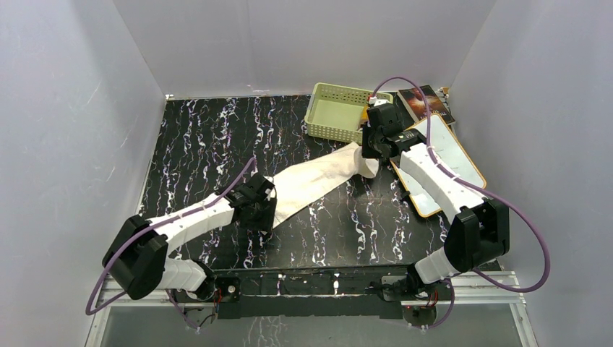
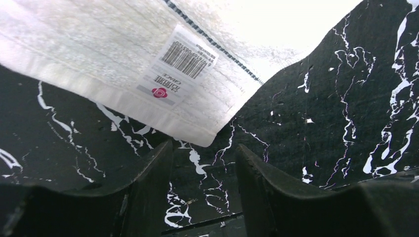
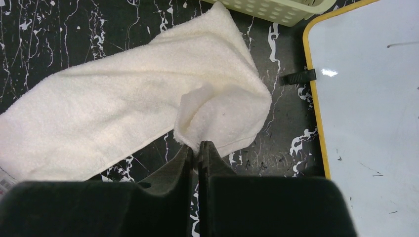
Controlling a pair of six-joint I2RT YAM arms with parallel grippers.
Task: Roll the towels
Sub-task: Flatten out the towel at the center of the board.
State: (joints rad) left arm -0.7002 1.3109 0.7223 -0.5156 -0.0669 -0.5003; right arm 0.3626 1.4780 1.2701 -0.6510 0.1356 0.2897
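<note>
On the left of the table (image 1: 202, 144), the left arm reaches in from its base and ends low over the dark marbled surface at the near end of the towel (image 1: 311, 177). The left gripper (image 2: 203, 146) is released: its two dark fingers (image 2: 148, 187) stand apart with only bare table between them. In the left wrist view the towel's rounded corner lies just beyond the fingertips, and whether it touches them cannot be told. A sewn label (image 2: 180, 66) with a barcode and a small red mark lies flat on that corner. From there the cream-white towel runs as a long strip diagonally across the middle of the table, up and to the right, lying flat for most of its length. At its far end the cloth is turned back on itself into a soft bunch. The right gripper (image 3: 200, 144) is clenched on it, the jaws pressed together with a raised fold of towel pinched at their tips. Just behind that end stands a pale green basket (image 1: 334, 133), near the back wall. To the right lies a white board (image 1: 452, 155) with an orange rim, partly under the right arm, with a small black tab (image 3: 301, 76) at its left edge. A dark book (image 1: 426, 101) lies beyond the board in the far right corner.
</note>
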